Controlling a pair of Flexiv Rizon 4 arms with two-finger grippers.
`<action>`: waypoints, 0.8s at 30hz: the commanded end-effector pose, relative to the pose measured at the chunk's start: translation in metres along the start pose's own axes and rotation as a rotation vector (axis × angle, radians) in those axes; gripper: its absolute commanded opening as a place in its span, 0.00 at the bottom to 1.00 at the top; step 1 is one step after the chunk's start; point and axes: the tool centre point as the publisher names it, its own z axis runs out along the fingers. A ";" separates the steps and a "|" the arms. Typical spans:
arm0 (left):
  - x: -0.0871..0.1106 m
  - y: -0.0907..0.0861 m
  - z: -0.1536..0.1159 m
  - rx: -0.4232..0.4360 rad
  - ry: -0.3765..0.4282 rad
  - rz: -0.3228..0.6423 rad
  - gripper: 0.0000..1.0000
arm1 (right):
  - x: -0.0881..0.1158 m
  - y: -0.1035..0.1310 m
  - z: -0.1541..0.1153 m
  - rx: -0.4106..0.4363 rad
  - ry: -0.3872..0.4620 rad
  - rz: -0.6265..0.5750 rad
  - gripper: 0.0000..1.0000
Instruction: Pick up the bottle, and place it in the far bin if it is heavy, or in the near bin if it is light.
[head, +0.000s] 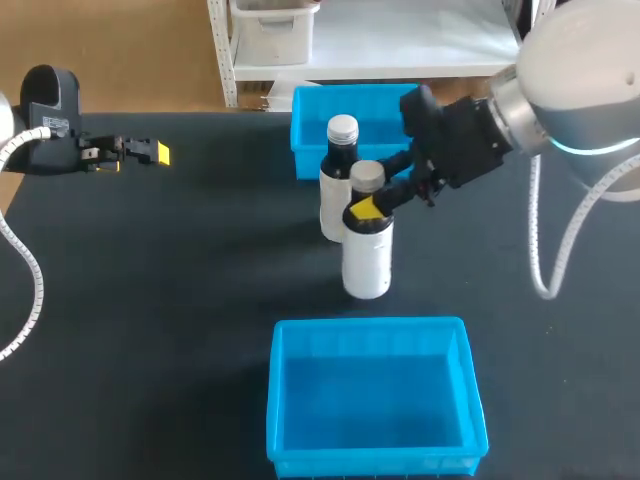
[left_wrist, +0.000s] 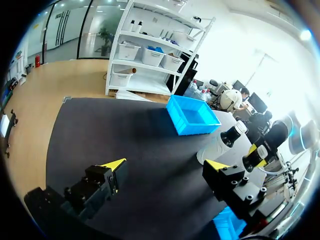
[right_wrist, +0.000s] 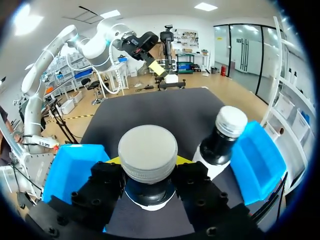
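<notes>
While tight around the bottle (head: 367, 258) neck, right tool (head: 370, 205) tilted.

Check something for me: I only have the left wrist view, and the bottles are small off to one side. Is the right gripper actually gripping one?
Observer: Yes. In the right wrist view the right gripper is shut on the grey-capped bottle, with a finger on each side just under the cap.
Operator: Where does the other bottle stand?
Observer: The second bottle stands close beside it, on the side toward the far bin.
Operator: Anything in the near bin?
Observer: Nothing shows inside the near bin in the head view.
</notes>
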 end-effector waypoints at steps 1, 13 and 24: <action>0.000 0.000 0.000 0.000 0.000 0.000 1.00 | 0.006 0.003 -0.020 0.030 0.006 0.012 0.45; 0.000 0.000 0.000 0.000 0.000 0.000 1.00 | 0.025 -0.015 -0.072 0.132 0.035 0.071 0.44; 0.000 0.000 0.000 0.000 0.000 0.000 1.00 | 0.035 -0.038 -0.134 0.232 0.031 0.120 0.43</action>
